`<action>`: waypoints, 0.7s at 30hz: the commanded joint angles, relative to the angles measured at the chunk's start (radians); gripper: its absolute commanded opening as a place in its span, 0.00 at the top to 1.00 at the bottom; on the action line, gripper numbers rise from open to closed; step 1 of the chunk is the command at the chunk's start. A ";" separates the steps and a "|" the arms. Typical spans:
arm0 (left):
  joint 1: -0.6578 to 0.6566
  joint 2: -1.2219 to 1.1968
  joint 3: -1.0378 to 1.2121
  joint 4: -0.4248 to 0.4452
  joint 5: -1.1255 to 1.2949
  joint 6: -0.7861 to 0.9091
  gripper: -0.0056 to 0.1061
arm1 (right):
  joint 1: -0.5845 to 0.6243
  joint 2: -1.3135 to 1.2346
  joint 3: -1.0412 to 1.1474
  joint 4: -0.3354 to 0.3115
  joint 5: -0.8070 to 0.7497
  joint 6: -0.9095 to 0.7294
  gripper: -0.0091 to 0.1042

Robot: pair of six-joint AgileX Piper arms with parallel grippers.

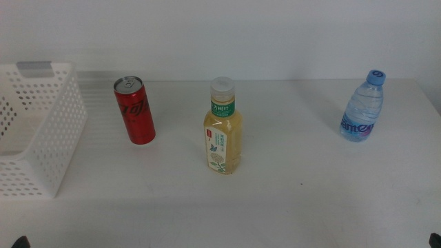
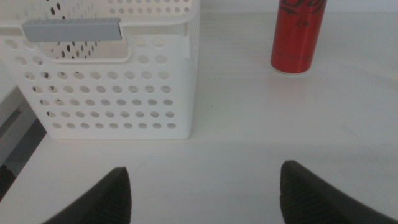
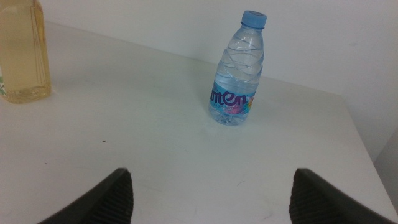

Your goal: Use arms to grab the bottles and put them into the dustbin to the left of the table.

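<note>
Grippers spread wide, empty: left gripper (image 2: 202, 193) faces dustbin (image 2: 106, 81), right gripper (image 3: 211, 196) faces water bottle (image 3: 238, 71).

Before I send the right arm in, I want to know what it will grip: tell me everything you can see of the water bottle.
The water bottle is small and clear, plastic by its look, with a ribbed upper body, a light blue cap screwed on, and a blue label with pink marks around its lower half. It stands upright on the white table, at the right end, well apart from the yellow tea bottle. Nothing else touches it. Its fill level cannot be told. The right gripper is open, short of it.
</note>
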 commanded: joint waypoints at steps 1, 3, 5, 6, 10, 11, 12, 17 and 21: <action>-0.001 -0.014 0.005 -0.010 -0.075 -0.010 0.27 | -0.007 -0.027 -0.008 -0.006 -0.076 -0.009 0.34; -0.001 0.020 0.002 -0.010 -0.114 -0.010 0.27 | -0.007 -0.027 -0.008 -0.006 -0.076 -0.009 0.34; -0.002 0.066 -0.010 -0.010 -0.160 -0.009 0.27 | -0.007 -0.027 -0.008 -0.006 -0.076 -0.009 0.34; -0.002 0.088 -0.020 -0.010 -0.181 -0.009 0.27 | -0.007 -0.027 -0.008 -0.006 -0.076 -0.009 0.34; -0.026 0.208 -0.103 -0.010 -0.258 -0.009 0.27 | -0.007 -0.027 -0.008 -0.006 -0.076 -0.009 0.34; -0.041 0.240 -0.127 -0.010 -0.272 -0.009 0.27 | -0.007 -0.027 -0.008 -0.006 -0.076 -0.009 0.34; -0.059 0.275 -0.146 -0.010 -0.283 -0.009 0.27 | -0.007 -0.027 -0.008 -0.006 -0.076 -0.009 0.34; -0.145 0.453 -0.226 -0.010 -0.425 -0.009 0.27 | -0.007 -0.027 -0.008 -0.006 -0.076 -0.009 0.34; -0.185 0.603 -0.241 -0.010 -0.636 -0.009 0.27 | -0.007 -0.027 -0.008 -0.006 -0.076 -0.009 0.34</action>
